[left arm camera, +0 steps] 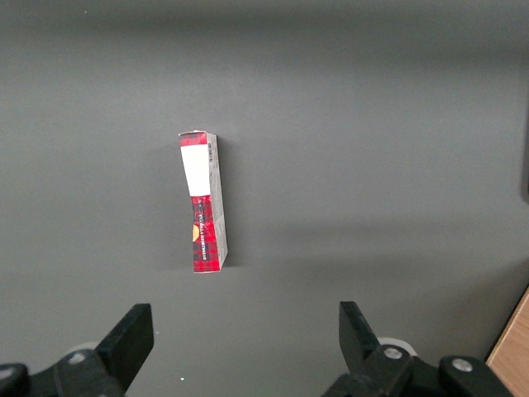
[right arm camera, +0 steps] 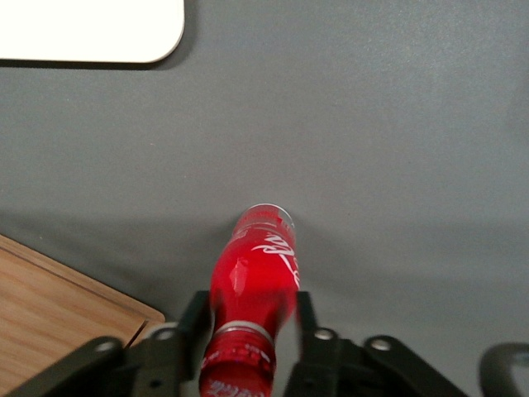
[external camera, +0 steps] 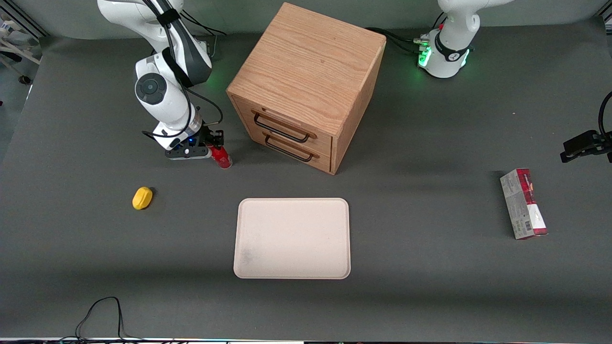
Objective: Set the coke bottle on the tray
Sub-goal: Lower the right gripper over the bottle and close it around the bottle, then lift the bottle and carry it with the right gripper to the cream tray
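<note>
The coke bottle (external camera: 223,158) is small and all red. It stands upright on the dark table, farther from the front camera than the tray (external camera: 291,238) and beside the wooden cabinet. My right gripper (external camera: 214,149) is low over it, with a finger on each side of the bottle's upper body. In the right wrist view the fingers (right arm camera: 198,318) are on either side of the red bottle (right arm camera: 256,273) just below its cap, and the gripper (right arm camera: 250,321) is closing on it. The pale pinkish-cream tray lies flat with nothing on it; one corner (right arm camera: 83,29) shows in the right wrist view.
A wooden cabinet (external camera: 306,71) with two drawers stands close beside the bottle; its edge (right arm camera: 50,314) is by the gripper. A small yellow object (external camera: 142,198) lies toward the working arm's end. A red-and-grey box (external camera: 523,203) lies toward the parked arm's end and shows in the left wrist view (left arm camera: 204,203).
</note>
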